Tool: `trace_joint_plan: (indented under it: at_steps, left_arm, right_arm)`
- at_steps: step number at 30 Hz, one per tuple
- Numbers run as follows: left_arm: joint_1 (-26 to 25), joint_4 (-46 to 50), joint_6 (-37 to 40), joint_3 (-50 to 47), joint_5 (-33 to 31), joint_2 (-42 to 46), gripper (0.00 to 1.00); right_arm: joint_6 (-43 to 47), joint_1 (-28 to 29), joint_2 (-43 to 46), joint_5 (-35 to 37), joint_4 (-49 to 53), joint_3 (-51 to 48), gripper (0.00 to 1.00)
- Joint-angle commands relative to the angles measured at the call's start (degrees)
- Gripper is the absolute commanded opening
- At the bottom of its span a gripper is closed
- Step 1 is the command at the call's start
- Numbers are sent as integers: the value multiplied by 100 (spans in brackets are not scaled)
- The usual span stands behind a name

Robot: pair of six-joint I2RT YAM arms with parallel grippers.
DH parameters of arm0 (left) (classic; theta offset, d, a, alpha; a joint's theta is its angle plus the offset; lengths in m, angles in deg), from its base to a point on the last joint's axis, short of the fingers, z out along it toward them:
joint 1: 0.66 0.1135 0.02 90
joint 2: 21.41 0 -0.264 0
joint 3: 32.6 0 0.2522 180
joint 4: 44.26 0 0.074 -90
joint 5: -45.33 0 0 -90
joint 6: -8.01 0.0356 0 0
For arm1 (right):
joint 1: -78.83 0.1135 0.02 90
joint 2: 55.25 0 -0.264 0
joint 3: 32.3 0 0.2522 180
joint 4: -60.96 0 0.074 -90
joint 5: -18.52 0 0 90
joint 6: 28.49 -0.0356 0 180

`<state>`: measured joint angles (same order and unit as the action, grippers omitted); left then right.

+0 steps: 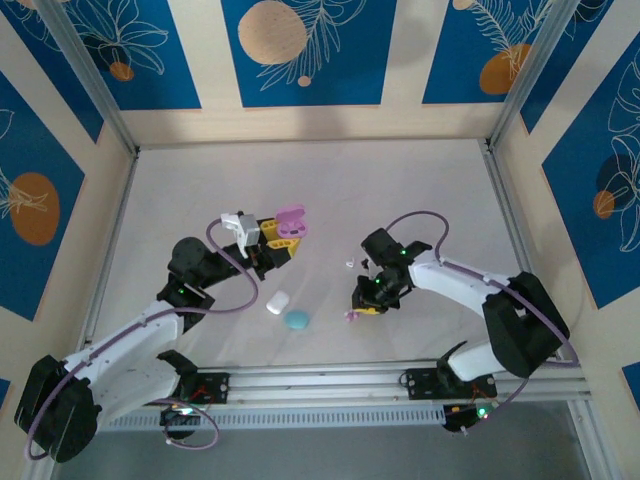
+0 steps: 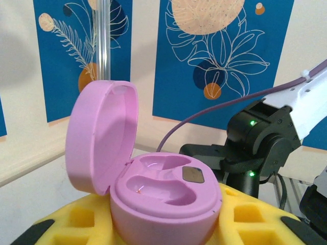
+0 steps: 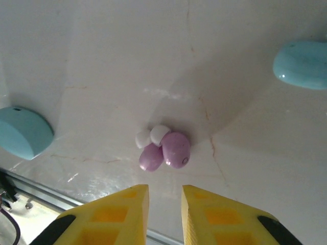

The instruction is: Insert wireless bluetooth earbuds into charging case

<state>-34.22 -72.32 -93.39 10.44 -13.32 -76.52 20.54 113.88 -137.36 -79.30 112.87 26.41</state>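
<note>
A pink charging case [image 2: 163, 204] with its lid swung up sits between yellow pads [image 2: 76, 220], and both of its sockets are bare. In the top view my left gripper [image 1: 283, 238] is shut on that case [image 1: 290, 222] left of centre. Two pink wireless bluetooth earbuds [image 3: 176, 149] with white tips lie side by side on the table, touching. My right gripper [image 3: 164, 190] hovers just short of them, its yellow fingers [image 3: 134, 204] a narrow gap apart with nothing between. From above, the right gripper [image 1: 362, 308] is right of centre with the earbuds [image 1: 352, 316] at its tip.
A white case [image 1: 277, 303] and a cyan case [image 1: 297, 319] lie shut near the front rail. The right wrist view has rounded cyan shapes at left [image 3: 23, 132] and upper right [image 3: 300, 65]. A tiny white piece [image 1: 349, 264] lies mid-table.
</note>
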Motion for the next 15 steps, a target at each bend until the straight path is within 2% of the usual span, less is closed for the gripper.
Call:
trace_joint_plan:
  at_steps: [1, 15]
  left_arm:
    - [-71, 2, 160, -27, -57, 123, 35]
    - [-69, 192, 260, -36, -119, 249, 36]
  right_arm:
    - [23, 79, -272, 35, -10, 83, 25]
    - [259, 99, -881, 642, 43, 406, 26]
